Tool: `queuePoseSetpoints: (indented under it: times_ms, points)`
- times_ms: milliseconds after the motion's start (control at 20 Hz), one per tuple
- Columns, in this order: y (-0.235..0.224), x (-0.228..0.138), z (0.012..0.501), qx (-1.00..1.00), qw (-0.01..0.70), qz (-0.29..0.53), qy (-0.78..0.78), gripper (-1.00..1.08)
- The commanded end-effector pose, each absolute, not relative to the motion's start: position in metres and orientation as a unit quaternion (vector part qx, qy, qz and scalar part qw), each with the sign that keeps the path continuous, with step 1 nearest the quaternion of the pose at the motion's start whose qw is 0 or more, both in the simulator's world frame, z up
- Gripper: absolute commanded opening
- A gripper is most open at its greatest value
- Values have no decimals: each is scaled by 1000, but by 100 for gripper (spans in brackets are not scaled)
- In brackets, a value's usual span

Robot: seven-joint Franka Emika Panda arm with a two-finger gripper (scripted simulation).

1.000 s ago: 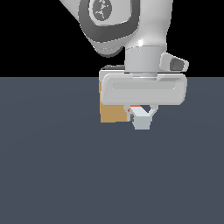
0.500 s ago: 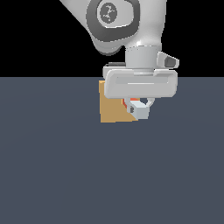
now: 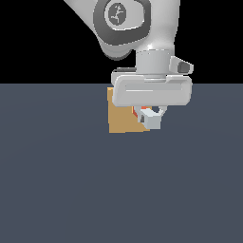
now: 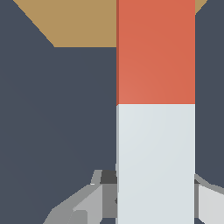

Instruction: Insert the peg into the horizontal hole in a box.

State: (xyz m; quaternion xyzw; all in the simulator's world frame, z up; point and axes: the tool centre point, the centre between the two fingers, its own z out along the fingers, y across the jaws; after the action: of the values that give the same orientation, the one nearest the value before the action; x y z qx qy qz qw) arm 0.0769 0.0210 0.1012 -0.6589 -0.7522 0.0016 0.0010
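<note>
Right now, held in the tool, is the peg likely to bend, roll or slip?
The peg looks like a straight, square-edged bar, so probably stiff. Flat sides make rolling unlikely. The tool grips its pale end, so smooth faces might slip.

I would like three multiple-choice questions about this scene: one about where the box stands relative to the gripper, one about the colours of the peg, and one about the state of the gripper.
1. In the exterior view, where is the box relative to the gripper?
A. Behind it, reaching toward the exterior view's left
B. Far off at the exterior view's right
C. In front of it, near the camera

2. Which colours does the peg have?
A. All blue
B. Red-orange and pale whitish
C. Green and black

3. What is the gripper's state?
A. Open, holding nothing
B. Shut on the box
C. Shut on the peg

Answers:
1. A: the tan block shows behind the grey hand and sticks out at the exterior view's left.
2. B: the wrist view shows a red-orange part meeting a whitish part.
3. C: in the wrist view, fingers sit on both sides of the whitish end.
</note>
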Motion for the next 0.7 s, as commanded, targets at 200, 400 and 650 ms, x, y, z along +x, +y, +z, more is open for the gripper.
queuePoseSetpoints:
  times_ms: [200,400,650]
  points:
    - [50,73,103,-658,0,0,-753,-100]
    - [84,68,103,-658,0,0,-753,-100]
    - [110,65,104,-658,0,0,-753,-100]
